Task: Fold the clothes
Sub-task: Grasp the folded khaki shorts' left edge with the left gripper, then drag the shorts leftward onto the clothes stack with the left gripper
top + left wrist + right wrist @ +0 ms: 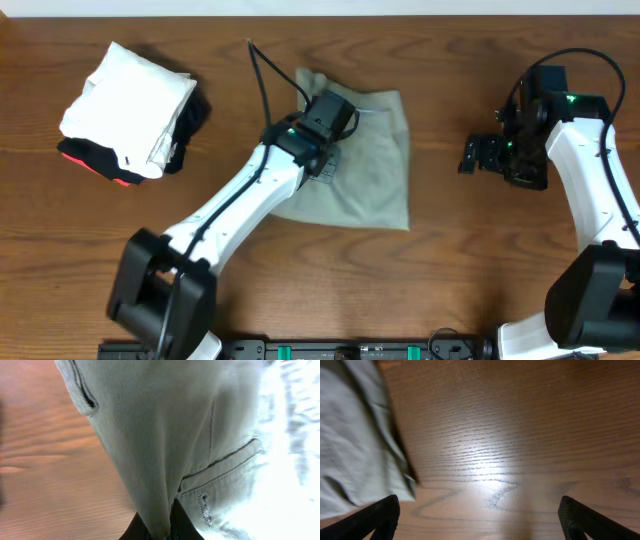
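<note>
The khaki grey-green trousers (372, 160) lie folded into a rough square on the table's middle. My left gripper (322, 150) sits over their left part and is shut on a pinched ridge of the cloth, seen in the left wrist view (162, 532), where a pocket welt and buttonhole of the trousers (220, 467) show. My right gripper (480, 155) is open and empty, apart from the trousers to the right. In the right wrist view its fingers (480, 517) are spread over bare wood, with the trousers' edge (355, 460) at the left.
A stack of folded garments, white (125, 105) on top with black and red beneath (105, 165), sits at the back left. Wooden table (470, 270) all around. A black cable (262, 75) runs from the left arm.
</note>
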